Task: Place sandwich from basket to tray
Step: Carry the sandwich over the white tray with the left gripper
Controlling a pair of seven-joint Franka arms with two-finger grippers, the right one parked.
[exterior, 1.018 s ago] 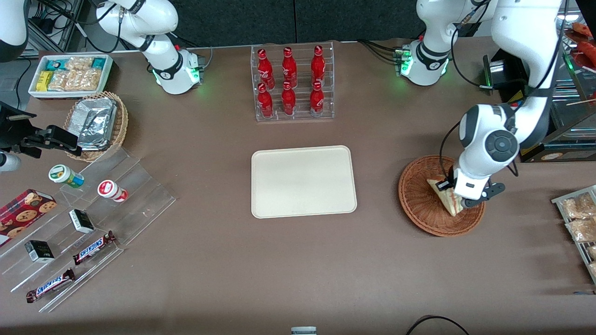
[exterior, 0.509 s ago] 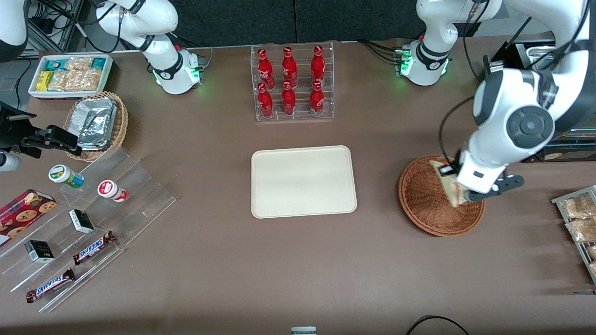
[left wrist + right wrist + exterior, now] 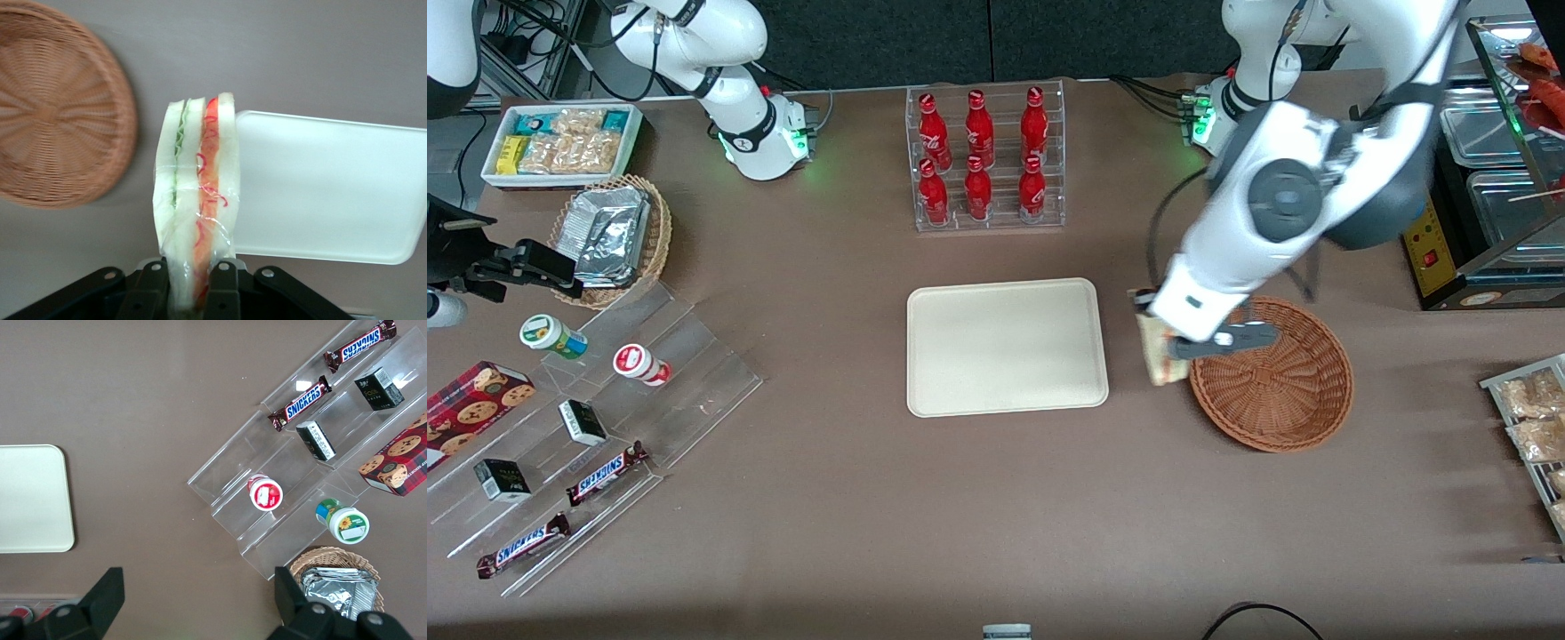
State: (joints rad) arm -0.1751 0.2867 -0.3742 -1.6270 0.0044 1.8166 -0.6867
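My left gripper [image 3: 1163, 342] is shut on the sandwich [image 3: 1158, 356], a wrapped white-bread wedge with red, orange and green filling, and holds it in the air between the reddish-brown wicker basket [image 3: 1272, 378] and the cream tray [image 3: 1005, 347]. In the left wrist view the sandwich [image 3: 197, 200] hangs between the two black fingers [image 3: 223, 287], with the basket [image 3: 57, 107] and the tray [image 3: 327, 187] below on either side. The basket looks empty.
A clear rack of red bottles [image 3: 984, 158] stands farther from the front camera than the tray. A tan basket of foil packets [image 3: 612, 233], a white snack box [image 3: 560, 142] and clear stepped shelves with snacks [image 3: 587, 418] lie toward the parked arm's end. Packets on a rack [image 3: 1534, 418] sit at the working arm's end.
The gripper has lifted the sandwich out of the basket and carried it sideways toward the tray; the arm has swung with it. The basket now stands empty.
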